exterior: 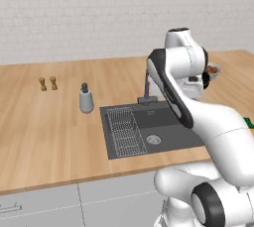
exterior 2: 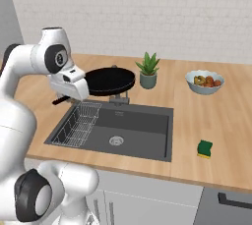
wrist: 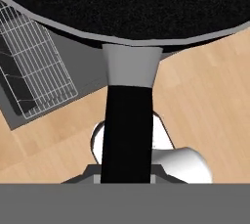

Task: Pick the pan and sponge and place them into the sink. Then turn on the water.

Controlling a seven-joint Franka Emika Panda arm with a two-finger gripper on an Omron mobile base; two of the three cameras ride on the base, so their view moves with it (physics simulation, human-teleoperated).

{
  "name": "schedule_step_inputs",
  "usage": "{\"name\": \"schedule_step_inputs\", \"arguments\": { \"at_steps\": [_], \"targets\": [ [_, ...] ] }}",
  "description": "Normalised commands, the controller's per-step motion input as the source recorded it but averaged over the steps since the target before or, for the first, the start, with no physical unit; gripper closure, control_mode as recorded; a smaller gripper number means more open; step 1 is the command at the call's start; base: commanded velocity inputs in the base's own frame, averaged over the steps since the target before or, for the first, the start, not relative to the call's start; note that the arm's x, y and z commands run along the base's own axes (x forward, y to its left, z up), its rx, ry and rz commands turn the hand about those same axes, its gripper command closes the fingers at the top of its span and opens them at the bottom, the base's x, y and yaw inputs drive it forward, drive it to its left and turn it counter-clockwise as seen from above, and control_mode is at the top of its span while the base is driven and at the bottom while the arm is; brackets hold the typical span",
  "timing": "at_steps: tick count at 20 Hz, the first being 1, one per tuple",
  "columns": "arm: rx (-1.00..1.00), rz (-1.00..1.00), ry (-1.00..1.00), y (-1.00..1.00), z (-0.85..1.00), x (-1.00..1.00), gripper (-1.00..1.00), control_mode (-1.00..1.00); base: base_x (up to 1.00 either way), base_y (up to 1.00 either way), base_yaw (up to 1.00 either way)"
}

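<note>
The sink (exterior 2: 142, 121) lies below and ahead of the end effector (exterior 2: 74, 89), which is clamped on the handle of the pan (exterior 2: 109, 80), held level above the basin's rear. Lower it steadily, clear of the faucet (exterior 2: 119, 99); the sponge (exterior 2: 204, 148) waits well off on the bench (exterior 2: 206, 121).

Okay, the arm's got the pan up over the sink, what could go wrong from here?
1. The gripper holds the pan only by its long handle, so the heavy round end may sag or twist in the grip.
2. The pan hangs right in front of the faucet; lowering it could knock the spout.
3. The pan looks nearly as wide as the open basin beside the wire rack in the sink, so it may catch on the rim or the rack.
</note>
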Motion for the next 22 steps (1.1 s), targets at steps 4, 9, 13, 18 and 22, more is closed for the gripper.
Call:
{"name": "schedule_step_inputs", "arguments": {
  "at_steps": [4, 9, 13, 18, 22],
  "targets": [
    [0.0, 0.07, 0.0, -0.81, 0.0, 0.0, 1.0, -1.0, 0.0, 0.0, 0.0],
    [0.0, 0.09, 0.0, -0.67, -0.09, 0.0, 1.0, -1.0, 0.0, 0.0, 0.0],
    [0.01, 0.23, 0.0, -0.6, -0.33, 0.0, 1.0, -1.0, 0.0, 0.0, 0.0],
    [0.02, 0.41, 0.07, -0.45, -0.62, 0.29, 1.0, -1.0, 0.0, 0.0, 0.0],
    [0.05, 0.46, 0.03, -0.67, -0.55, 0.14, 1.0, -1.0, 0.0, 0.0, 0.0]
  ]
}}
